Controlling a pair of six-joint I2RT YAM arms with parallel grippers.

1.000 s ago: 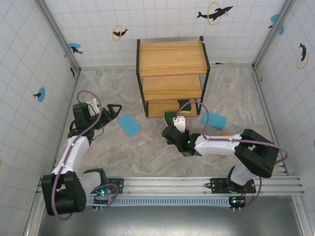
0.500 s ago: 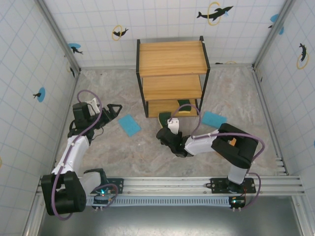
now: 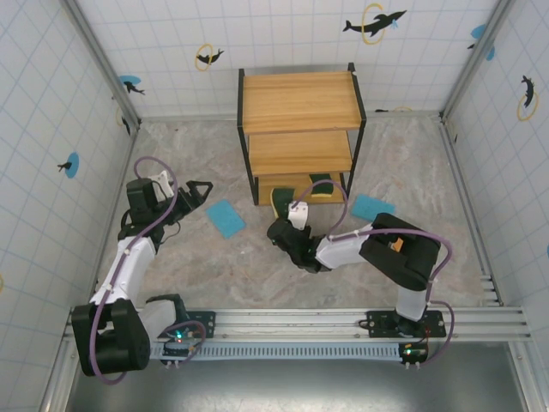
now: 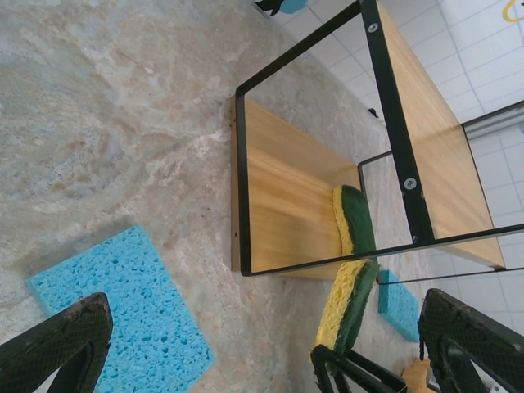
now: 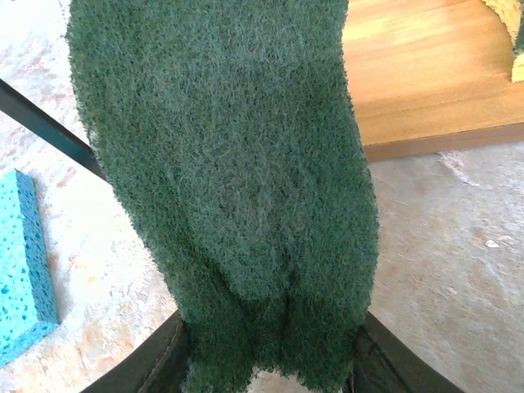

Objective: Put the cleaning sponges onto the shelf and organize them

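The surface (image 3: 257,283) I work over is mottled beige and grey, like stone. White tiled walls stand on three sides of it: a back wall (image 3: 283,39), a left wall (image 3: 39,112) and a right wall (image 3: 515,189). On the back wall a black dolphin sticker (image 3: 374,21) leaps through a yellow ring, with a smaller ringed dolphin (image 3: 208,58) off to its left. The left wall carries a dolphin on a blue disc (image 3: 70,164). A metal rail (image 3: 292,319) runs along my near edge.

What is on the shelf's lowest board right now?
One green sponge rests on the lowest board. From above, the middle board covers its back part.
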